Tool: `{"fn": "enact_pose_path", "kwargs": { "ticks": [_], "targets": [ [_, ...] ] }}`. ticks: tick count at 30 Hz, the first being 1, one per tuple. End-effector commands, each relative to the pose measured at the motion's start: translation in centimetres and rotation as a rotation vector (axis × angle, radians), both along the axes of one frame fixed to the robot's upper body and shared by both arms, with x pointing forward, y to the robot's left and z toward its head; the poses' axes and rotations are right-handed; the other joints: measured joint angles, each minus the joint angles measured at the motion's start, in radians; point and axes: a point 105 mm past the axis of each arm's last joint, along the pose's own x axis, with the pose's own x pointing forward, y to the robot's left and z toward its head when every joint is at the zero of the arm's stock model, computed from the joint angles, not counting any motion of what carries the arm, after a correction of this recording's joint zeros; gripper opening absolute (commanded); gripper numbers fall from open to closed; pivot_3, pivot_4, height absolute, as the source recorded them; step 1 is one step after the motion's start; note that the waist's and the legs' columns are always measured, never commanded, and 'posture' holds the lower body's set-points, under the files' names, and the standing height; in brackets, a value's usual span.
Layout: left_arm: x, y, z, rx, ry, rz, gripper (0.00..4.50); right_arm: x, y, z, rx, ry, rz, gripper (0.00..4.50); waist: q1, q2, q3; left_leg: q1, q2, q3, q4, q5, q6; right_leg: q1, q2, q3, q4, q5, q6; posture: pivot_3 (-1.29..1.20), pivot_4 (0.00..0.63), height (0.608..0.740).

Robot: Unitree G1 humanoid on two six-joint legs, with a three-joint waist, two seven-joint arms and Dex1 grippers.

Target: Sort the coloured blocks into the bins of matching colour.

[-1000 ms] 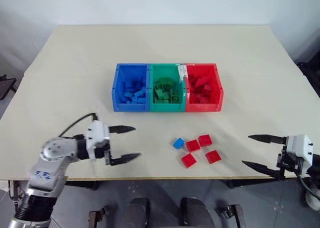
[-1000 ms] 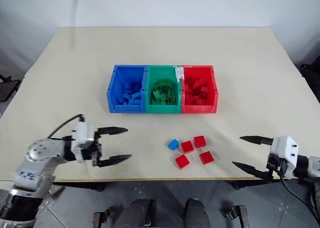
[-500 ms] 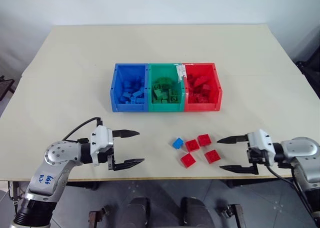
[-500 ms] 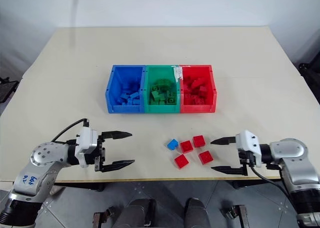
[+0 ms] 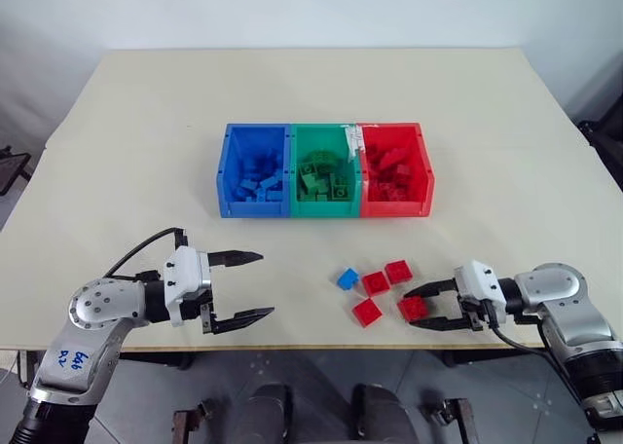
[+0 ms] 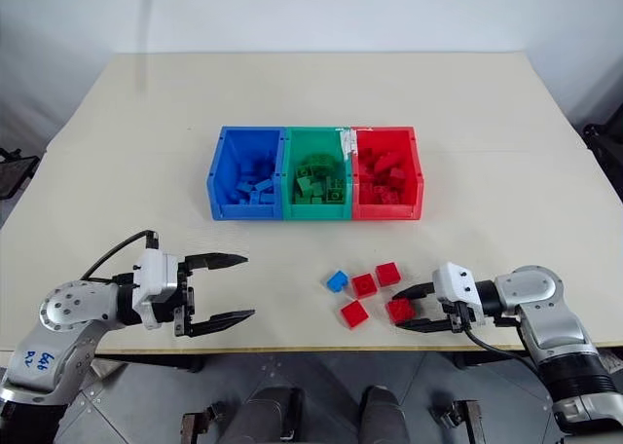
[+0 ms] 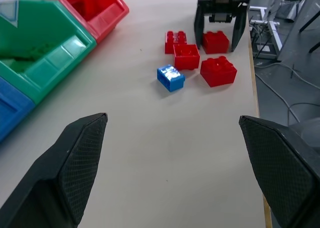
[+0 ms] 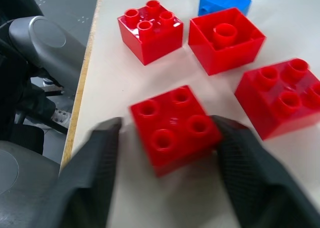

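I see a beige table (image 5: 146, 123) with the three joined bins at its centre: the blue bin (image 5: 255, 170) on the left, the green bin (image 5: 325, 170) in the middle, the red bin (image 5: 395, 169) on the right, each holding blocks of its own colour. Five loose blocks lie near the table's near edge, right of centre. The blue block (image 5: 347, 278) is leftmost; just right of it sit two red blocks (image 5: 376, 282) (image 5: 397, 271), and nearer to me another red block (image 5: 367, 312).

My right gripper (image 5: 417, 308) reaches in from the right, low over the table, its two black fingers bracketing the nearest-right red block (image 5: 413, 308). In the right wrist view the fingers (image 8: 97, 158) lie on both sides of this block (image 8: 172, 128), studs up, so I read the jaws as closing on it. The block rests on the table.

My left gripper (image 5: 255, 286) hovers over bare table at the near left, well apart from the blocks, jaws spread wide and holding nothing.
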Motion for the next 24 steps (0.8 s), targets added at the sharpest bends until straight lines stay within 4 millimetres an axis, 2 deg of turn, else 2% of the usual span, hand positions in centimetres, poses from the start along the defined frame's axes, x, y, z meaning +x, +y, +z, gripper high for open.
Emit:
{"fn": "enact_pose_path", "kwargs": {
  "ticks": [1,5,7,10,14,18,24],
  "targets": [
    [-0.3,-0.1,0.6,0.003,-0.033,-0.006,4.50,-0.6,-0.6,0.3,-0.010,-0.008,0.014,1.44,0.001,0.000,0.000,0.000,0.000,0.000,0.000,0.000,0.000,0.000,0.000,0.000,0.000,0.000,0.000,0.00,0.150,0.740],
    [0.0,0.4,1.2,-0.028,-0.048,0.035,4.50,-0.5,-0.6,2.5,0.061,-0.032,-0.058,1.45,0.001,0.000,0.000,0.000,0.000,0.000,0.000,0.000,0.000,0.000,0.000,0.000,0.000,0.000,0.000,0.00,0.150,0.740],
    [0.4,1.0,2.0,-0.082,-0.059,0.101,4.50,0.0,-0.4,4.7,0.152,-0.050,-0.127,1.45,0.001,0.000,0.000,0.000,0.000,0.000,0.000,0.000,0.000,0.000,0.000,0.000,0.000,0.000,0.000,0.00,0.150,0.740],
    [1.0,2.3,3.0,-0.147,-0.065,0.196,4.50,1.6,-0.1,8.7,0.315,-0.092,-0.244,1.45,-0.005,0.000,0.000,0.000,0.001,0.000,0.000,0.000,0.000,0.000,0.000,0.000,0.000,0.000,0.000,0.00,0.150,0.740],
    [1.2,2.8,3.0,-0.156,-0.066,0.233,4.50,5.3,0.5,11.9,0.427,-0.151,-0.374,1.45,-0.009,0.000,0.000,0.001,0.001,0.000,0.000,0.000,-0.001,-0.001,0.000,0.000,0.000,0.000,-0.001,0.00,0.150,0.740],
    [1.2,2.8,2.8,-0.157,-0.069,0.240,4.50,10.4,1.1,12.9,0.440,-0.202,-0.591,1.45,-0.012,0.000,0.000,0.000,0.001,0.001,-0.001,0.000,-0.001,-0.003,0.000,0.001,0.002,0.000,-0.001,0.00,0.150,0.740],
    [1.0,2.6,2.5,-0.148,-0.073,0.246,4.50,15.1,2.5,12.3,0.381,-0.213,-0.773,1.45,-0.019,0.000,0.000,-0.002,0.000,0.000,-0.002,0.000,-0.001,-0.004,0.000,0.000,0.003,0.000,-0.001,0.00,0.150,0.740]
  ]
}}
